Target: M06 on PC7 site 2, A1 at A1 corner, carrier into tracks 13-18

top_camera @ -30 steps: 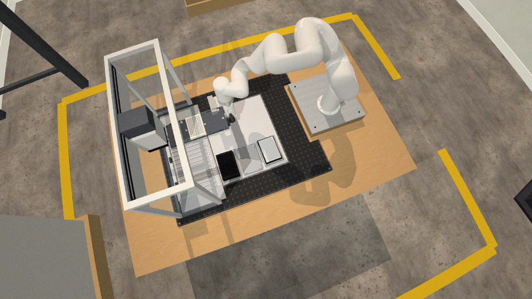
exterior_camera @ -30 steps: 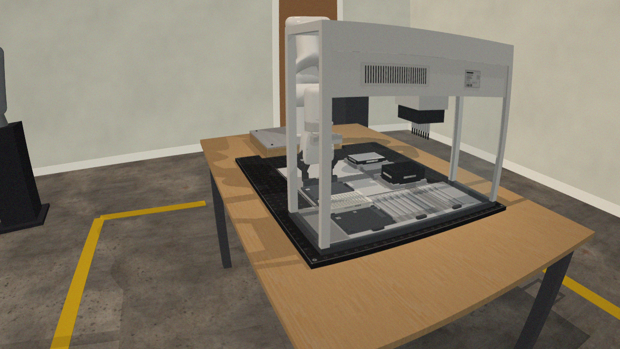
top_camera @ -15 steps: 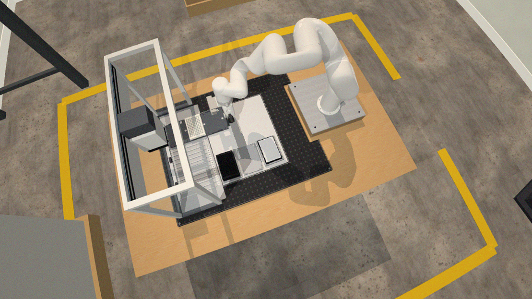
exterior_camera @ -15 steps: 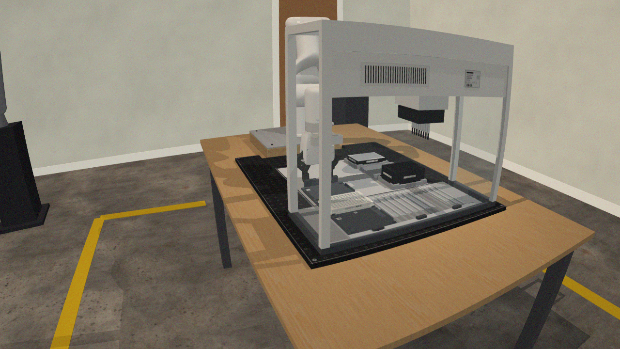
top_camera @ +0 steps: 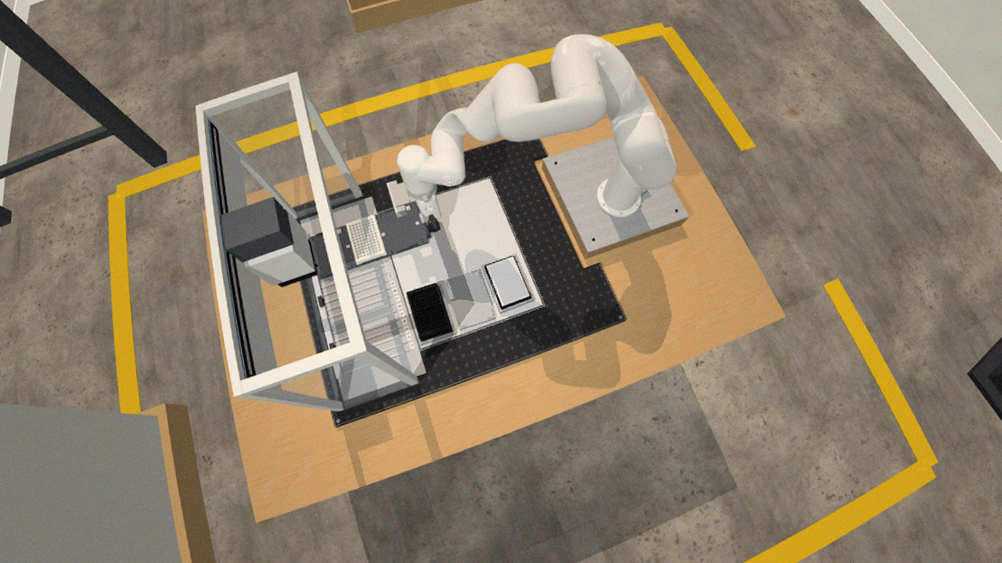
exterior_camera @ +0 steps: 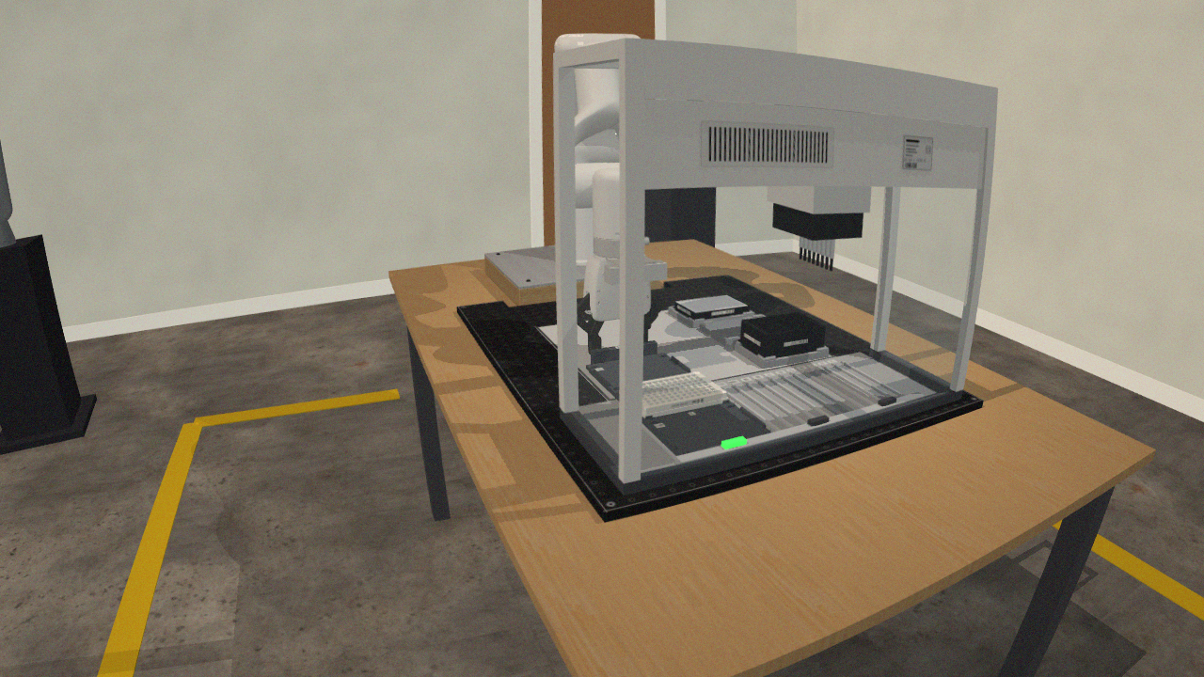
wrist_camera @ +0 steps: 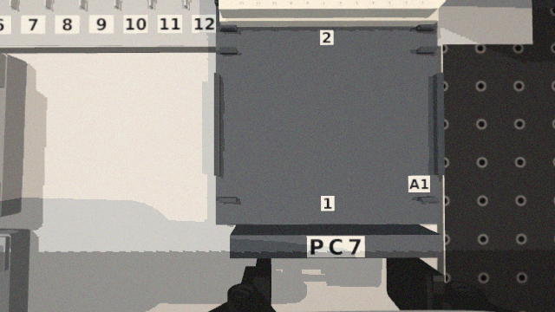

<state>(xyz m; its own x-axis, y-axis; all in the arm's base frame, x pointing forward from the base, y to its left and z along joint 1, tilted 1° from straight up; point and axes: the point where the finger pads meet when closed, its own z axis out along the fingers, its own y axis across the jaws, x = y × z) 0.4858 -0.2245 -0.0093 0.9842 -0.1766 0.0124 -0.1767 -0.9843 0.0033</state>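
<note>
Gripper released, fingers apart, nothing grasped; sits behind handle of PC7, at carrier's three o'clock in top view. PC7 lies at twelve o'clock side of rails, beside track 12. Green lamp lit at its far end. M06 on site 2; A1 orientation unclear. Site 1 bare. From PC7, M09 in nest toward five o'clock, M60 toward four.
</note>
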